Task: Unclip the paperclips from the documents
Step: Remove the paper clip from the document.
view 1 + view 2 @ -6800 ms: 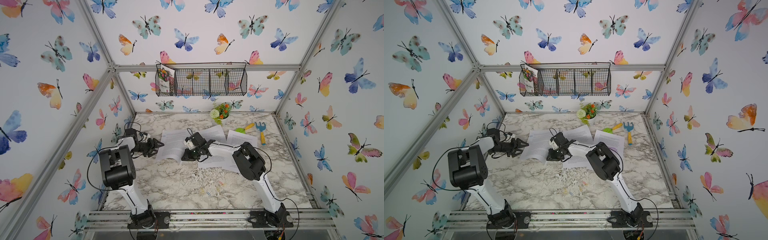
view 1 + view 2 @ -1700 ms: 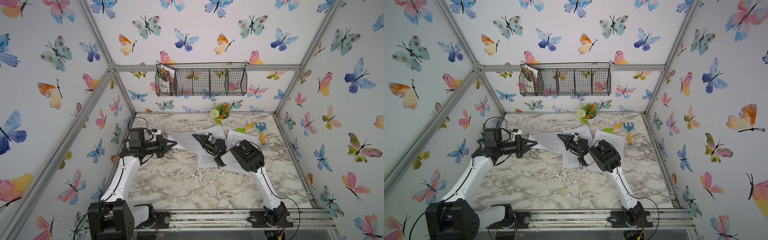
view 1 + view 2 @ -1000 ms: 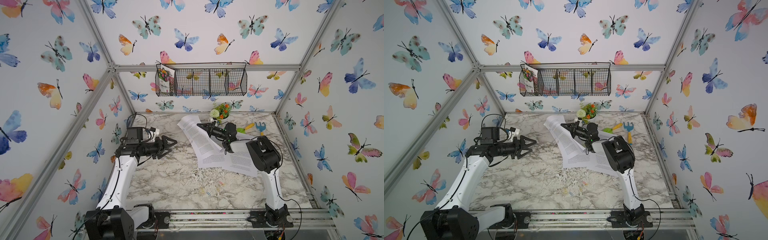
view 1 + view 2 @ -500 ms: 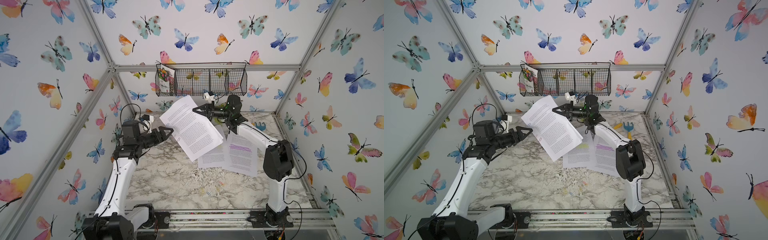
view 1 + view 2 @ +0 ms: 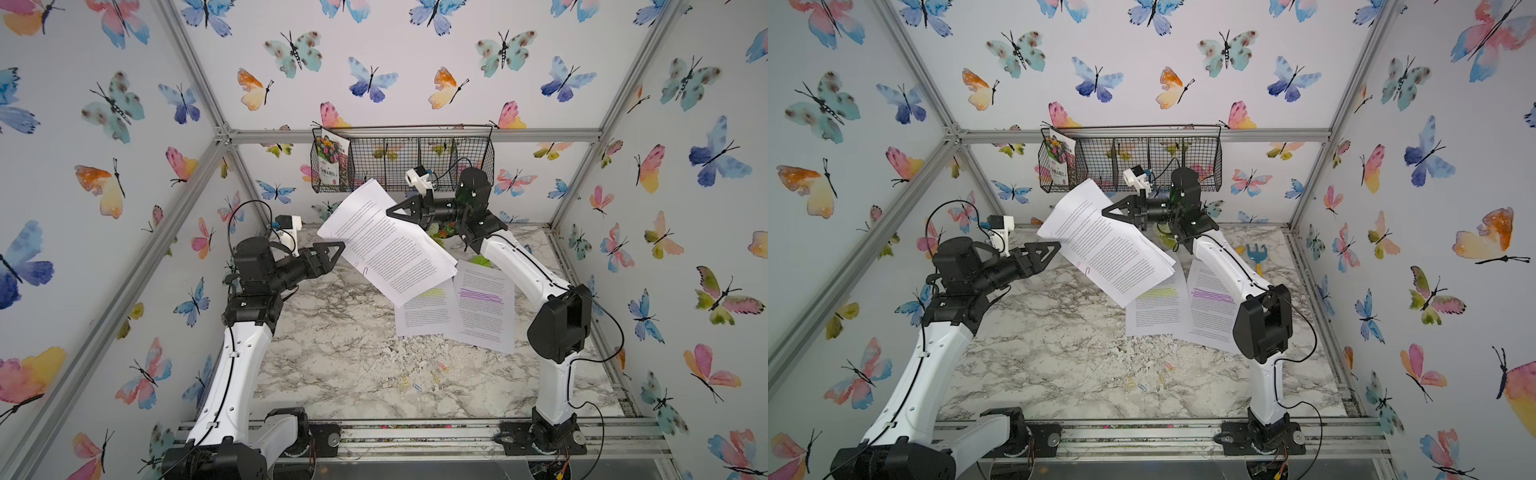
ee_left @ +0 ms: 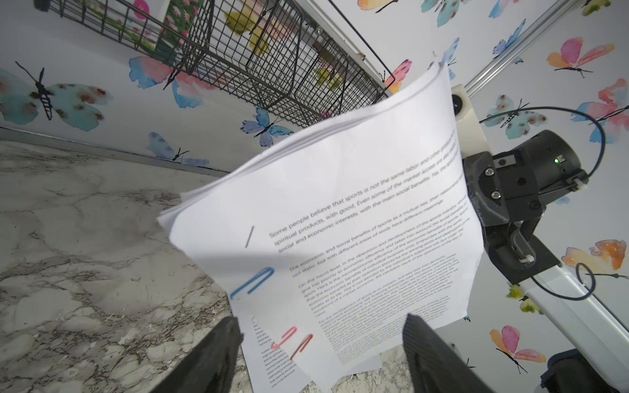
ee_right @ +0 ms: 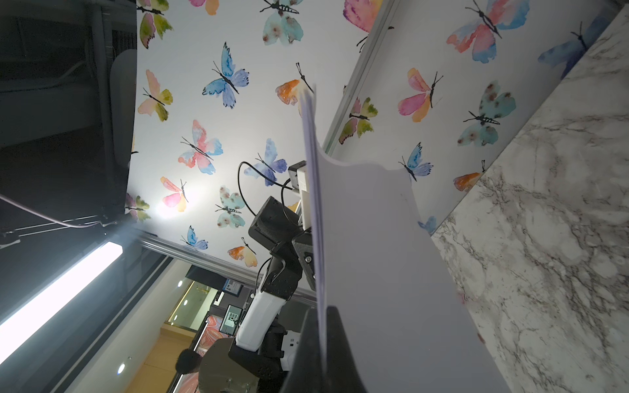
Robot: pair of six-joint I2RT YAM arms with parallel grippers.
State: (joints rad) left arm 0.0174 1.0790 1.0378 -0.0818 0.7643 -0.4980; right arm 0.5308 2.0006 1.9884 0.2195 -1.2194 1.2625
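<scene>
My right gripper (image 5: 388,212) (image 5: 1105,212) is shut on the edge of a clipped stack of documents (image 5: 386,245) (image 5: 1106,249) and holds it tilted in the air above the back of the table. In the right wrist view the gripper (image 7: 321,318) pinches the stack (image 7: 374,255) edge-on. My left gripper (image 5: 343,246) (image 6: 320,326) stands open at the stack's lower left corner. A blue paperclip (image 6: 253,282), a pink one (image 6: 284,337) and a red one (image 6: 301,345) sit on that corner, the last two between the open fingers. Yellow-highlighted (image 5: 424,309) and purple-highlighted (image 5: 484,307) documents lie flat.
A wire basket (image 5: 415,158) with a seed packet (image 5: 330,162) hangs on the back wall just behind the lifted stack. Loose paperclips (image 5: 417,386) and paper crumbs (image 5: 415,345) lie near the table's front. A blue toy rake (image 5: 1256,253) lies at the back right.
Over the last second my right gripper has lifted the stack off the table and up toward the basket. My left gripper has risen and now has its tips at the stack's clipped corner.
</scene>
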